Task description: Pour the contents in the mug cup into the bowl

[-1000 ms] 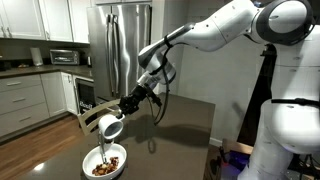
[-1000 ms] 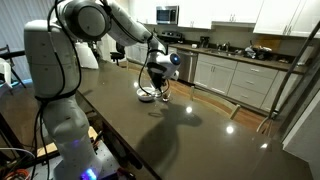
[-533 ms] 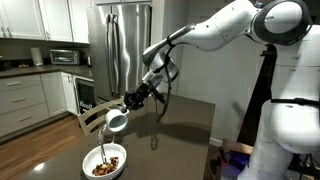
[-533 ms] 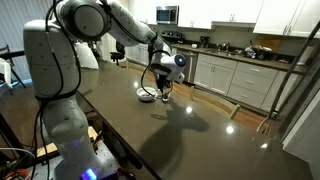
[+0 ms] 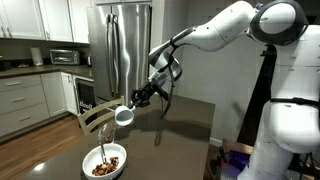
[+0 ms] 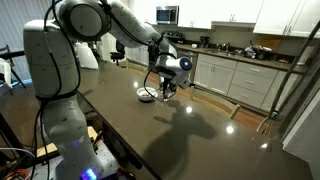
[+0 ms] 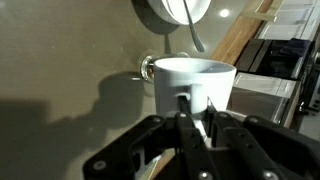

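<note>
My gripper (image 5: 134,104) is shut on the small white mug cup (image 5: 123,116), holding it in the air above and to the right of the bowl, mouth tilted sideways and down. In the wrist view the mug cup (image 7: 193,85) fills the centre, gripped by its handle between my fingers (image 7: 190,115). The round white bowl (image 5: 105,163) sits on the dark table with a light utensil standing in it and dark brown and reddish contents (image 5: 104,167) inside. The bowl also shows in an exterior view (image 6: 147,95) and at the top of the wrist view (image 7: 172,12).
The dark table (image 5: 175,140) has its front edge near the bowl. A steel fridge (image 5: 120,50) and kitchen cabinets (image 5: 25,100) stand behind. A wooden chair back (image 5: 92,118) is beside the bowl. The robot's white base (image 6: 90,168) stands at the table's end.
My gripper has moved the mug cup to the right, away from the bowl. The contents lie in the bowl throughout.
</note>
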Controlling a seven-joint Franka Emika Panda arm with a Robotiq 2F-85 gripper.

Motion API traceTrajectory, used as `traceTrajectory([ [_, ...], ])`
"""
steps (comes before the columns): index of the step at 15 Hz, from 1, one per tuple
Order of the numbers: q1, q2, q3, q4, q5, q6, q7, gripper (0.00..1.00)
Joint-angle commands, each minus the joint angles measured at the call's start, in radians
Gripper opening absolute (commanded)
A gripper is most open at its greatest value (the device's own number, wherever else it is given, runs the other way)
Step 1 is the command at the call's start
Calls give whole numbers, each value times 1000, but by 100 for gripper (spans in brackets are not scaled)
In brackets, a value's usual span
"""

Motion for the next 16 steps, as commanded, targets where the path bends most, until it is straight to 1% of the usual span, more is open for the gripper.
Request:
traceTrajectory([
  [1,-14,-1,7,-1,-3,-1,4,16],
  [8,-16,-1,8,-3,-2,-2,8,16],
  [9,-16,-1,8,-3,-2,-2,8,4],
  [12,-28,26,-3,27,-10,-32,54,4],
  [16,-36,51,-19,60,-28,-57,156,4],
])
